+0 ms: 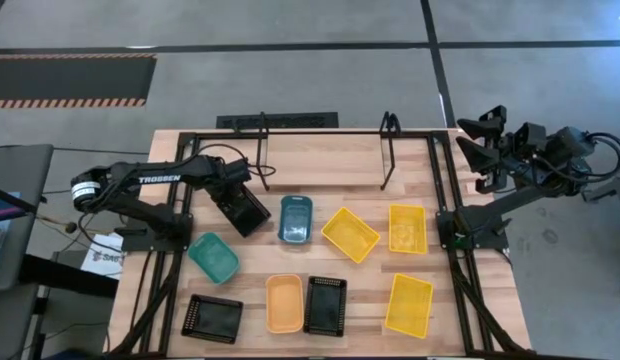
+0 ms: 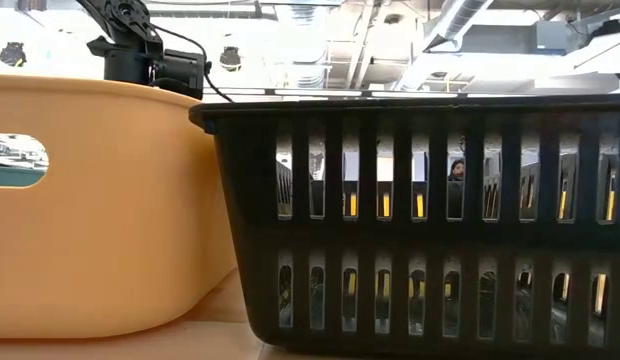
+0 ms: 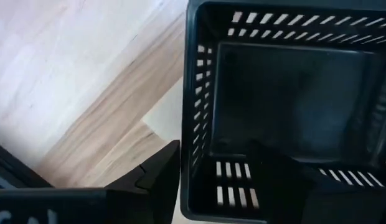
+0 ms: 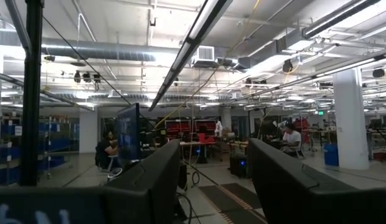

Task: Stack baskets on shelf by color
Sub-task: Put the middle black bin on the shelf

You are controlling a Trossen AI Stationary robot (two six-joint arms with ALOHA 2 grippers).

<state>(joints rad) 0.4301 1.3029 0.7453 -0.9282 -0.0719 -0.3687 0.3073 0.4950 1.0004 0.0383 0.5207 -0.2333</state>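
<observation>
On the worktop (image 1: 370, 165) we see the shelf (image 1: 325, 150) along the far edge, bare. Our left gripper (image 1: 242, 205) straddles one short wall of a black basket (image 1: 240, 208), empty, near the left edge, fingers (image 3: 159, 180) apart, not yet clamped. The right gripper (image 1: 480, 140), spread open, waits off the far right corner.

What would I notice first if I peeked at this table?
Bright yellow baskets spread over the right of the wooden table. On the left, the left gripper straddles the wall of a black basket. The right gripper waits open, raised off the table's right edge.
</observation>
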